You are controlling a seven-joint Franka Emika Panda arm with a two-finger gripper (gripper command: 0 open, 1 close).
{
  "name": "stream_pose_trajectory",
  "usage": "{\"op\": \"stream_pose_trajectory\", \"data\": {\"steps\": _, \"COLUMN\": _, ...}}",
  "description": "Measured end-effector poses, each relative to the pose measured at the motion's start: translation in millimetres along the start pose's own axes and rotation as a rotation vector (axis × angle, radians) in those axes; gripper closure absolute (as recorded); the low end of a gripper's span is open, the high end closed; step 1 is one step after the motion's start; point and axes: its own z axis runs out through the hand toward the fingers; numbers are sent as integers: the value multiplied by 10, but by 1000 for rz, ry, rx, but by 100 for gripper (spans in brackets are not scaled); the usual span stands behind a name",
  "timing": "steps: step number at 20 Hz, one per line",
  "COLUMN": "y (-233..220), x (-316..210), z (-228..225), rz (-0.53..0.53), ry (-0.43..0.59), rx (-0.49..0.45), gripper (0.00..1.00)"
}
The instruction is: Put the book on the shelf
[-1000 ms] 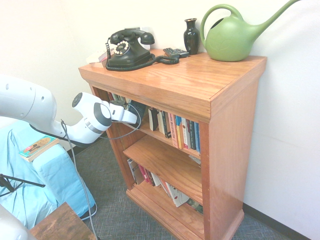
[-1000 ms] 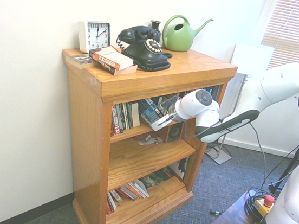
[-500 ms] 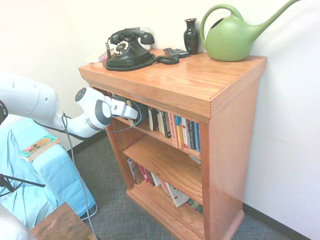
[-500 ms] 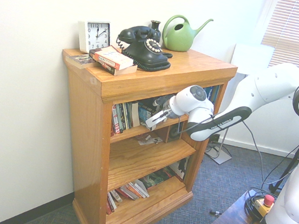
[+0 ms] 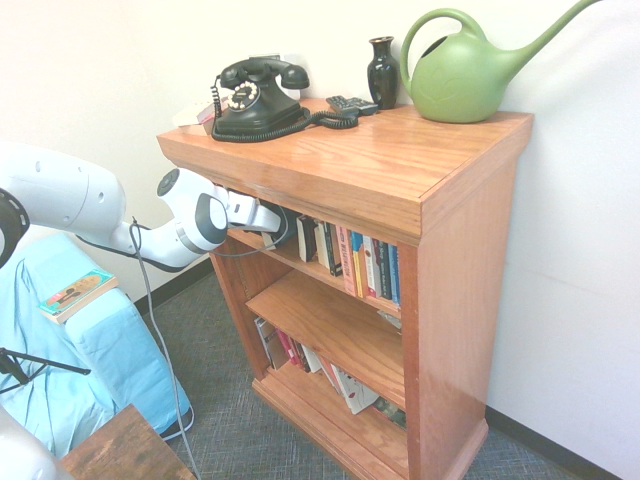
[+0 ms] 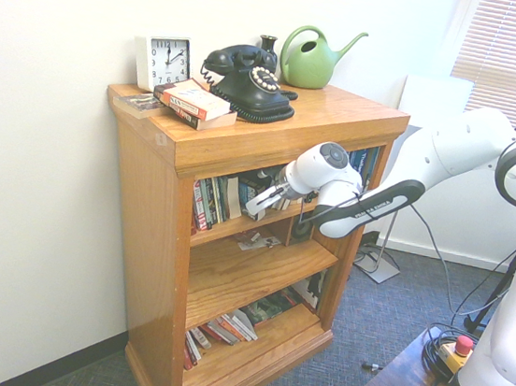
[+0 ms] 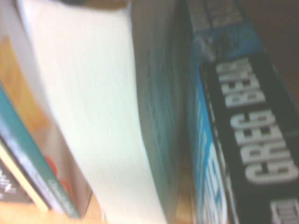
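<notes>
One book (image 6: 257, 189) stands on the shelf (image 6: 226, 226), clamped in the one tool (image 6: 252, 207), beside other books (image 6: 208, 201).

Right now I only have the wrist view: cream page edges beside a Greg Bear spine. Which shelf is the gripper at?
Observer: The gripper is at the top inner shelf, just under the bookcase's top slab.
Operator: Anything else on that shelf?
Observer: A row of upright books stands beside it.
Operator: What's on the top slab?
Observer: A black telephone and a green watering can.
</notes>
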Motion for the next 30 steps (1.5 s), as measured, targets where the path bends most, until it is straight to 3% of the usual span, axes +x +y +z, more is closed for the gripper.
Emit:
{"op": "stream_pose_trajectory", "data": {"steps": 1, "y": -6, "x": -5, "z": 1, "rz": -1, "ry": -1, "rx": 0, "gripper": 100}}
{"op": "stream_pose_trajectory", "data": {"steps": 2, "y": -9, "x": -7, "z": 1, "rz": -2, "ry": -1, "rx": 0, "gripper": 0}}
{"op": "stream_pose_trajectory", "data": {"steps": 30, "y": 159, "x": -189, "z": -175, "rz": -35, "ry": -10, "rx": -24, "gripper": 0}}
